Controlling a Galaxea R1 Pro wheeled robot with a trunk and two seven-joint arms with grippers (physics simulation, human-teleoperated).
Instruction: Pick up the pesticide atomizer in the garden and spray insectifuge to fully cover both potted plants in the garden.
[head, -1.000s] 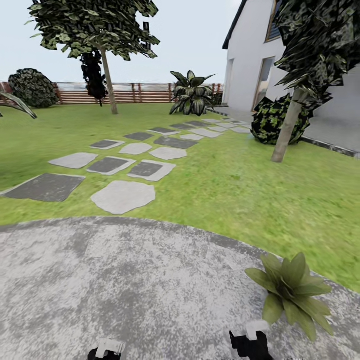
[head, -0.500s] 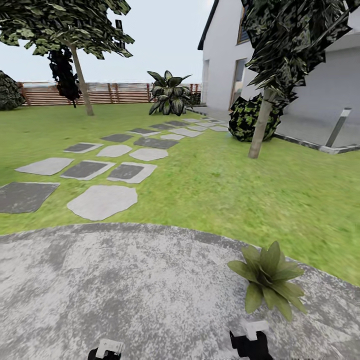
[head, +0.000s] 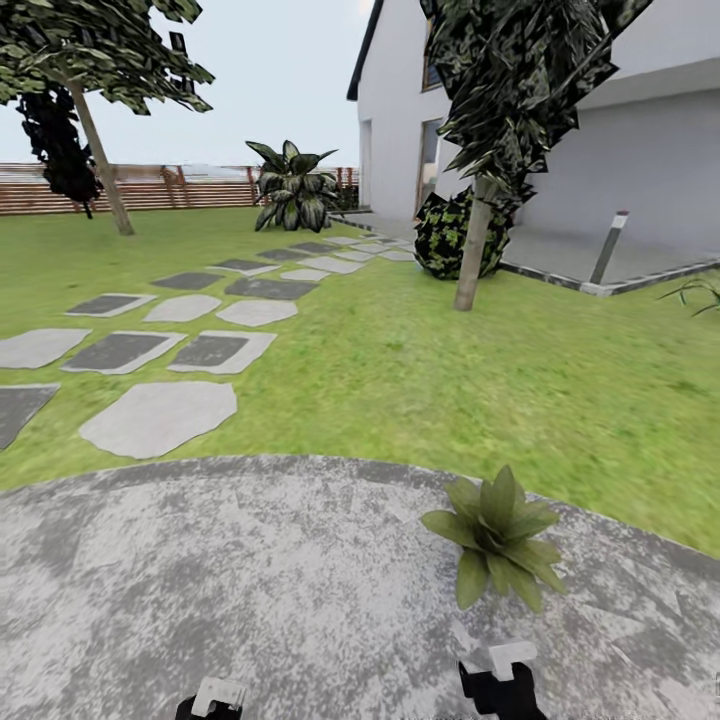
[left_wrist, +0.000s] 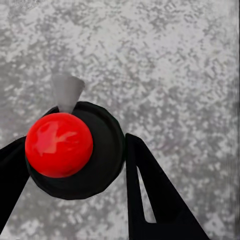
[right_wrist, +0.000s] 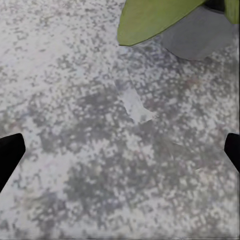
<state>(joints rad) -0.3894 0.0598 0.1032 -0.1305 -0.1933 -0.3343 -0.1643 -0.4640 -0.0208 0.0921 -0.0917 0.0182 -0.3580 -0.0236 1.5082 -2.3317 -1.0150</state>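
stone patio, potted plant just ahead of right gripper (wide open)

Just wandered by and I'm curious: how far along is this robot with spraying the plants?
Pickup looks done: the left gripper grips a dark round bottle with red cap and grey nozzle, apparently the sprayer. A spiky green plant in a grey pot sits just ahead on the stone patio. Spraying both plants remains.

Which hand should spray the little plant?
Probably the left hand: it clasps the dark sprayer with the red knob. The right hand is empty, though the potted plant sits on its side.
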